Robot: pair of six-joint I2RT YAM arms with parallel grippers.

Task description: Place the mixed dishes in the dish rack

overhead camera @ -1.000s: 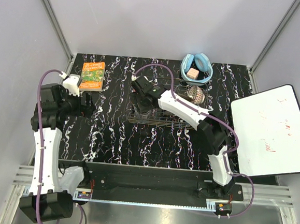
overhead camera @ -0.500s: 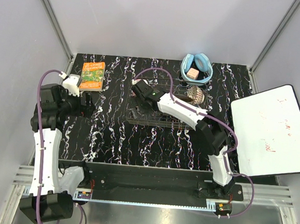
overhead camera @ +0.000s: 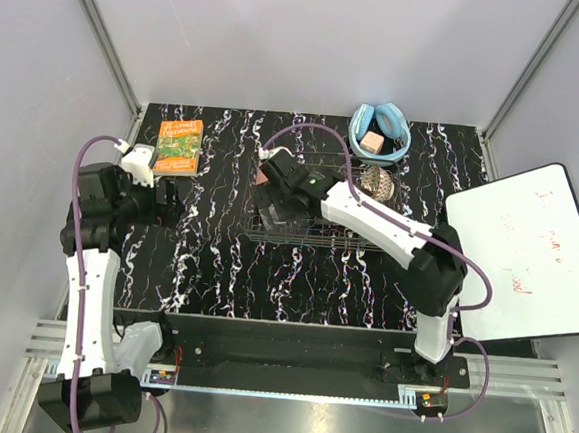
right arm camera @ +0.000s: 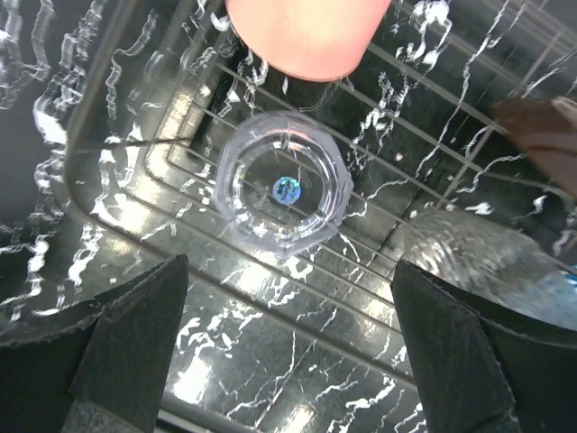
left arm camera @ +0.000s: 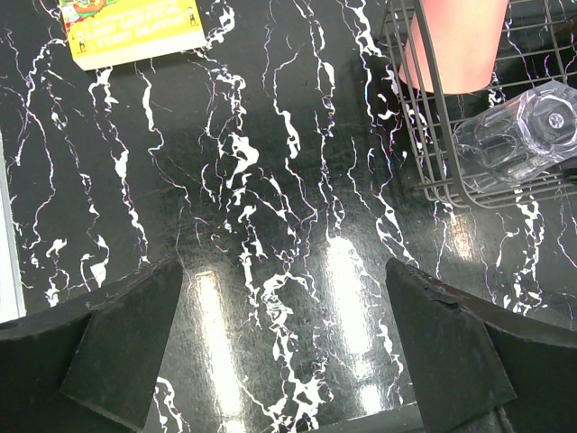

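The silvery wire dish rack (overhead camera: pixel 320 231) sits mid-table and also shows in the left wrist view (left arm camera: pixel 424 144). My right gripper (overhead camera: pixel 273 203) hovers open over its left end. Right below it, between the jaws, stands the small clear glass tumbler (right arm camera: pixel 282 183), free of the fingers. The salmon-pink cup (right arm camera: pixel 306 32) lies just beyond it in the rack. A clear glass dish (right arm camera: pixel 482 257) lies to the right. The left wrist view shows the cup (left arm camera: pixel 451 45) and tumbler (left arm camera: pixel 518 135) too. A patterned bowl (overhead camera: pixel 377 181) sits at the rack's right end. My left gripper (overhead camera: pixel 170 199) is open and empty, left of the rack.
The orange-green book (overhead camera: pixel 179 146) lies at the back left and shows in the left wrist view (left arm camera: pixel 131 27). Light-blue headphones (overhead camera: pixel 380 130) sit behind the rack. A white board (overhead camera: pixel 527 255) lies at the right edge. Black marbled tabletop (overhead camera: pixel 216 261) lies between the left gripper and rack.
The right arm's elbow has swung right and toward the near edge while its gripper stayed over the rack's left end. The left arm has not moved.
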